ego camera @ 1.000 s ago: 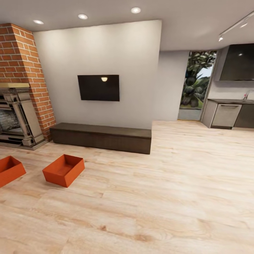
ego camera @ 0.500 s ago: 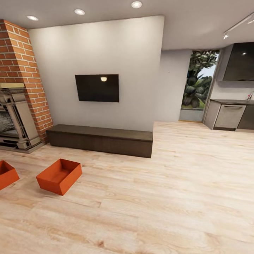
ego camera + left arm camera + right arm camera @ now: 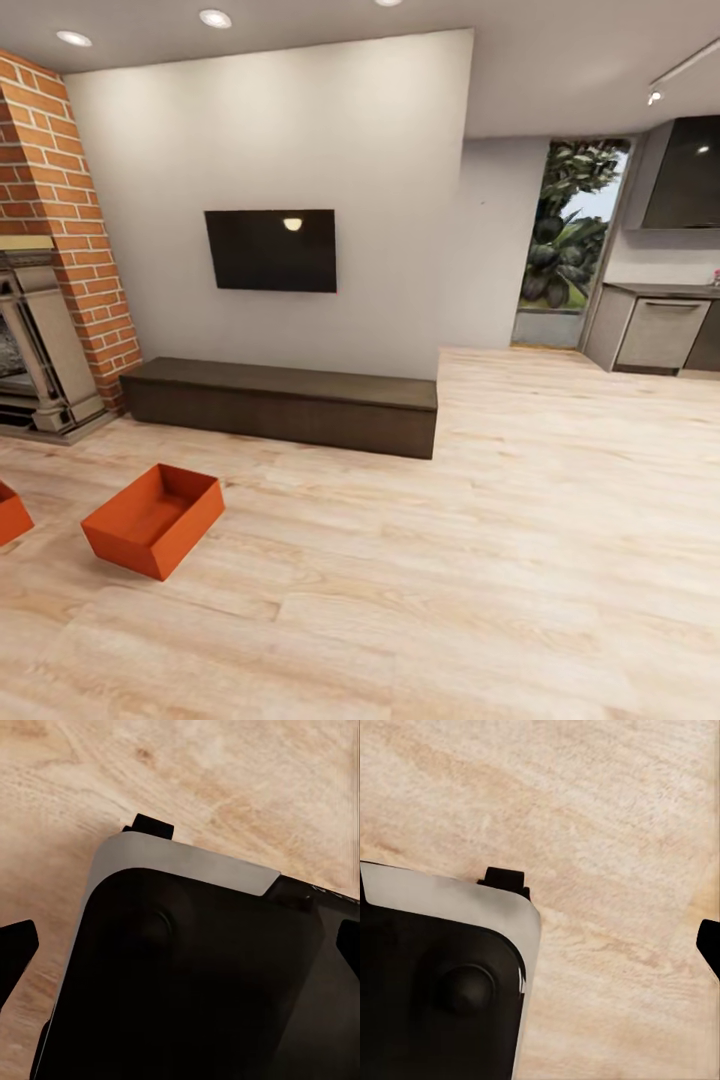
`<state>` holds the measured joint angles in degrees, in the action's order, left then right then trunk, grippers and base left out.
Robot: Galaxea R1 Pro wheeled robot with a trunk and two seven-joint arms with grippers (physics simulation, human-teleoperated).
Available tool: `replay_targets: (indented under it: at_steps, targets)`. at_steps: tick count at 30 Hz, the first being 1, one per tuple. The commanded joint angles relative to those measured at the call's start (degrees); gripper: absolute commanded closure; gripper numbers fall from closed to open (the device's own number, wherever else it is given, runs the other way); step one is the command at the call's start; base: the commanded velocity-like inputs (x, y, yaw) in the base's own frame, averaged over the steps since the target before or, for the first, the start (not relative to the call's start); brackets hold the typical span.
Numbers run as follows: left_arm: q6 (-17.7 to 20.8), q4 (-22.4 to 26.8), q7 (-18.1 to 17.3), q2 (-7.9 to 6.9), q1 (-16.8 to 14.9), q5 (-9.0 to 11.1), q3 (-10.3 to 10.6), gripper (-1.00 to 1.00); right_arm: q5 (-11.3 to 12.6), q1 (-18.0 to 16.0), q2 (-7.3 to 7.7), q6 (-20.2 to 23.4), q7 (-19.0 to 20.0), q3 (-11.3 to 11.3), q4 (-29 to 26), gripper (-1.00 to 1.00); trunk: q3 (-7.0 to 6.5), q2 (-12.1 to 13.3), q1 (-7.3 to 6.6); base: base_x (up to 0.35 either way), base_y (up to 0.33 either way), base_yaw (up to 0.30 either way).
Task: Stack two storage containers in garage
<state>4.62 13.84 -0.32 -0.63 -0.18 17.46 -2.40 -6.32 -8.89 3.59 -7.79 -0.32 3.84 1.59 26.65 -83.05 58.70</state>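
Observation:
I am in the living room with its light wood-plank flooring (image 3: 480, 560). One orange-red storage container (image 3: 152, 518) sits open-topped on the planks at the head view's lower left. The corner of the second storage container (image 3: 8, 512) shows at the left edge. The left wrist view looks down on planks and my dark base (image 3: 195, 982). There my left gripper (image 3: 180, 949) is open, its fingertips (image 3: 15, 952) far apart and holding nothing. In the right wrist view one fingertip (image 3: 709, 943) of my right gripper (image 3: 540, 945) shows far out at the edge, so it is open and empty. The garage is out of view.
A long dark low bench (image 3: 285, 402) stands against the white wall under a black TV (image 3: 270, 250). The brick fireplace (image 3: 50, 290) is at the left. An opening at the right leads past grey kitchen cabinets (image 3: 660, 335) and a glass door (image 3: 565, 250).
The whole head view has shifted: the camera has moved forward, so both containers sit further left in the picture and the second one is nearly cut off. Nothing itself has moved.

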Motion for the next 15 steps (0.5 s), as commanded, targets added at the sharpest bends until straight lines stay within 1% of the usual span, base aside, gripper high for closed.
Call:
replay_targets:
  at_steps: [1, 15]
  targets:
    - [0.39, 0.13, -0.03, 0.01, 0.0, 0.21, -0.24, -1.0, -0.23, -0.08, 0.01, -0.35, -0.05, 0.33, 0.17, -1.0, 0.06, -0.03, 0.03, 0.326, 0.0, 0.0]
    - [0.47, 0.13, -0.03, 0.0, 0.0, 0.21, -0.24, -1.0, -0.11, -0.08, 0.04, -0.24, -0.03, 0.19, 0.17, -1.0, 0.06, -0.03, 0.03, 0.326, 0.0, 0.0]
